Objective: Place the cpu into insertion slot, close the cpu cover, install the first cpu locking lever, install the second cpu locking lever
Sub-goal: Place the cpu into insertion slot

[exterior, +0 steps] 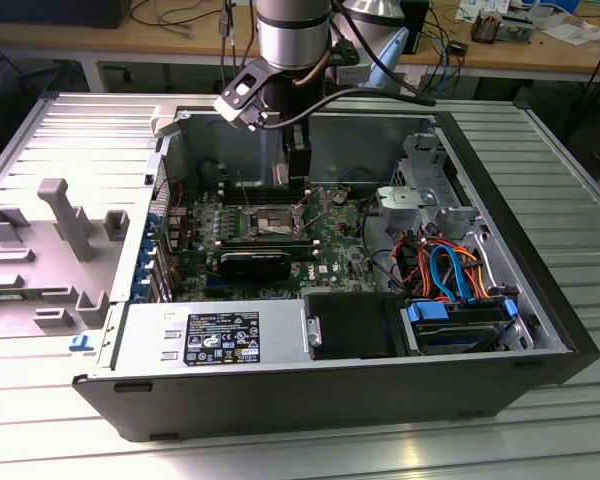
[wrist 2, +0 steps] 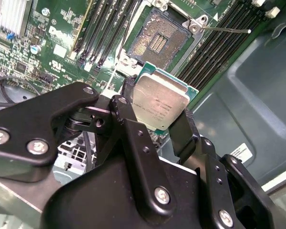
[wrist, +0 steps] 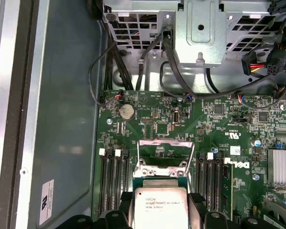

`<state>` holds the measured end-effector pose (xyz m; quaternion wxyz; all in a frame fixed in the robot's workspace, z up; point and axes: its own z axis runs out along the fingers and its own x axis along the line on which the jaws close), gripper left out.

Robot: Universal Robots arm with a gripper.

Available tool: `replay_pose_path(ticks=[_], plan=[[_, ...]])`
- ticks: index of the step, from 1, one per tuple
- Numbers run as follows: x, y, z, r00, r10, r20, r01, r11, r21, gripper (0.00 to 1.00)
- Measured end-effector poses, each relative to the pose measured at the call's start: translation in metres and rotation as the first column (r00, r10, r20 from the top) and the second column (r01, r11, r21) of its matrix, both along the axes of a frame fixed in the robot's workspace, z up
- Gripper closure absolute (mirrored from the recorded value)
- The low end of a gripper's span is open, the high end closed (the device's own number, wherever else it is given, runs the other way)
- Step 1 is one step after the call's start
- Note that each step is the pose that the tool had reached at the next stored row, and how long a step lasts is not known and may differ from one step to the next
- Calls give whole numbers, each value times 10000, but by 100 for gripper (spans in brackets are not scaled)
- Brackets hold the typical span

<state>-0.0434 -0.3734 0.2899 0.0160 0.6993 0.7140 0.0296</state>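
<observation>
My gripper point(wrist 2: 158, 107) is shut on the cpu point(wrist 2: 161, 101), a small square chip with a silvery top, gripped by two opposite edges between black fingers point(wrist 2: 122, 109). It hangs a little above the open insertion slot point(wrist 2: 161, 40), whose dark centre lies bare on the green board. In the first wrist view the cpu point(wrist: 161, 207) sits just in front of the cpu cover point(wrist: 164, 142), which stands raised on its hinge. A thin locking lever point(wrist 2: 226, 30) juts out free beside the socket. In the exterior view the gripper point(exterior: 298, 190) hangs inside the case over the insertion slot point(exterior: 265, 222).
Long memory slots point(wrist: 113, 179) flank the socket on both sides. A finned heatsink point(wrist: 281, 167) sits nearby. A metal drive cage point(exterior: 425, 190), coloured cables point(exterior: 450, 270), a black drive box point(exterior: 350, 325) and the power supply point(exterior: 210, 335) crowd the case.
</observation>
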Motion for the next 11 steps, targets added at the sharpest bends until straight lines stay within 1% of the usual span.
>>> replay_pose_path(ticks=[3,5,8,11], plan=[[0,0,-15,9982,-592,1,592,9982,1,46],[0,0,-22,9965,-835,-1,835,9965,-1,46],[-7,0,-31,9961,-881,1,881,9961,6,46],[-16,0,-47,9969,-789,5,789,9969,5,46]])
